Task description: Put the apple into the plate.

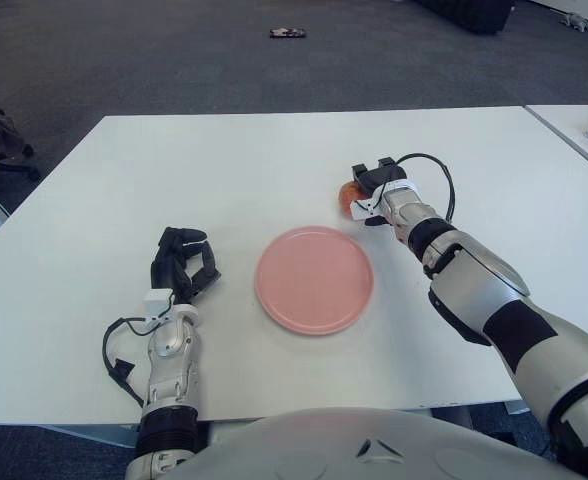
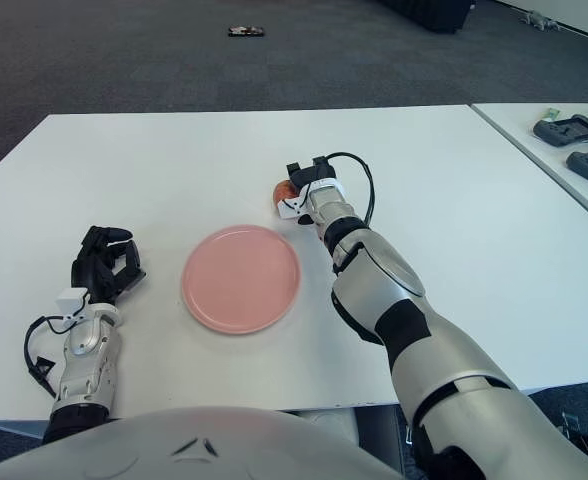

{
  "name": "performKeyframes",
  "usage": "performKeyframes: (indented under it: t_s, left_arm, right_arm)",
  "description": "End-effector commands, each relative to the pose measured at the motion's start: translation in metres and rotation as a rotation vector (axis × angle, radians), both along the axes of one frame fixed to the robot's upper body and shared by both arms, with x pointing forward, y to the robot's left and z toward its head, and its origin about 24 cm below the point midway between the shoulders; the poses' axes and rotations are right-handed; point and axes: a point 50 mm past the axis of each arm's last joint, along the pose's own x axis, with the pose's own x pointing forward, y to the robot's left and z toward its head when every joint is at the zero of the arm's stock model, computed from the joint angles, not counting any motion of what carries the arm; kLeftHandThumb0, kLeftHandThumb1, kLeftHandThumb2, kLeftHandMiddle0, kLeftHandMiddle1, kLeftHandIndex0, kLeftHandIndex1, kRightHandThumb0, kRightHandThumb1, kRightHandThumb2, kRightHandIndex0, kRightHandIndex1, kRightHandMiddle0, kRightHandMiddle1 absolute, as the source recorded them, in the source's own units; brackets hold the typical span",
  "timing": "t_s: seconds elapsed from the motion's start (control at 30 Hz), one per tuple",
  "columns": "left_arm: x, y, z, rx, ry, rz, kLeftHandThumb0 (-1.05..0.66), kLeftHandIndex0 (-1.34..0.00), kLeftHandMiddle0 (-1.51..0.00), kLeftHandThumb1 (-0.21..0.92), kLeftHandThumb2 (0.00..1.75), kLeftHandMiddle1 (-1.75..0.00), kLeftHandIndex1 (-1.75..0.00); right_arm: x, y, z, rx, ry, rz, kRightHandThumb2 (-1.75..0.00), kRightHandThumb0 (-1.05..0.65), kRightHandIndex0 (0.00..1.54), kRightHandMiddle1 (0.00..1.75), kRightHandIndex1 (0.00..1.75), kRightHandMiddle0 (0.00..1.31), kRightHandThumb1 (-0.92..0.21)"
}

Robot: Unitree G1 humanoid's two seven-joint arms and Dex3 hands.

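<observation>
Beyond the pink plate (image 1: 314,279), right hand (image 1: 372,185) closing around the apple (image 1: 350,194), left hand (image 1: 182,262) curled left of the plate

On the white table (image 1: 274,160) there is one pink plate (image 1: 314,279), near the middle. There is one apple (image 1: 349,194), beyond the plate and slightly right of its centre, and it is mostly hidden by the fingers around it. Two robot hands are in view: one left hand (image 1: 182,262) at the near left and one right hand (image 1: 372,186) at the apple. A second table (image 2: 534,150) stands at the right, and on it there are two dark devices (image 2: 572,130). On the floor far behind, there is one small dark object (image 1: 287,33).
</observation>
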Motion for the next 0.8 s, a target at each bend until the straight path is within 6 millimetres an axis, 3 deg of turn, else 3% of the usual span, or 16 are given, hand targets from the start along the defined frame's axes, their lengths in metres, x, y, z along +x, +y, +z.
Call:
performKeyframes:
  t_s: [0.0,0.17,0.43,0.57,0.7,0.77]
  left_arm:
    - [-0.0118,0.0018,-0.0198,-0.023,0.108,0.01,-0.42,-0.46,-0.61,0.5,1.09,-1.75,-1.75]
    - [-0.0119,0.0027,-0.0206,-0.003,0.105,-0.009,-0.42,-0.46,-0.64,0.51,1.09,-1.75,-1.75]
    - [-0.0122,0.0038,-0.0214,0.007,0.1,-0.019,-0.42,-0.47,-0.67,0.5,1.1,-1.75,-1.75]
    - [-0.0121,0.0042,-0.0219,0.014,0.106,-0.018,-0.42,-0.47,-0.67,0.5,1.1,-1.75,-1.75]
    - [-0.0119,0.0046,-0.022,0.024,0.107,-0.02,-0.42,-0.47,-0.67,0.5,1.1,-1.75,-1.75]
    - [-0.0118,0.0046,-0.0218,0.03,0.106,-0.022,-0.42,-0.47,-0.68,0.49,1.1,-1.75,-1.75]
  right_arm:
    - [-0.0043,-0.0027,-0.0082,0.027,0.03,-0.019,-1.3,-0.48,0.0,1.67,1.5,0.0,-0.16]
    - [-0.0043,-0.0018,-0.0078,0.045,0.017,-0.02,-1.33,-0.44,0.0,1.74,1.7,0.01,-0.15]
    - [-0.0043,0.0003,-0.0069,0.055,0.002,-0.019,-1.34,-0.39,0.05,1.75,1.74,0.02,-0.17]
    - [-0.0041,0.0021,-0.0059,0.064,-0.018,-0.016,-1.33,-0.38,0.19,1.75,1.75,0.16,-0.18]
    - [-0.0037,0.004,-0.0041,0.064,-0.045,-0.009,-1.19,-0.43,0.31,1.75,1.75,0.43,-0.38]
    - [-0.0036,0.0052,-0.0033,0.059,-0.065,-0.001,-1.29,-0.22,0.46,1.7,1.75,0.49,-0.3]
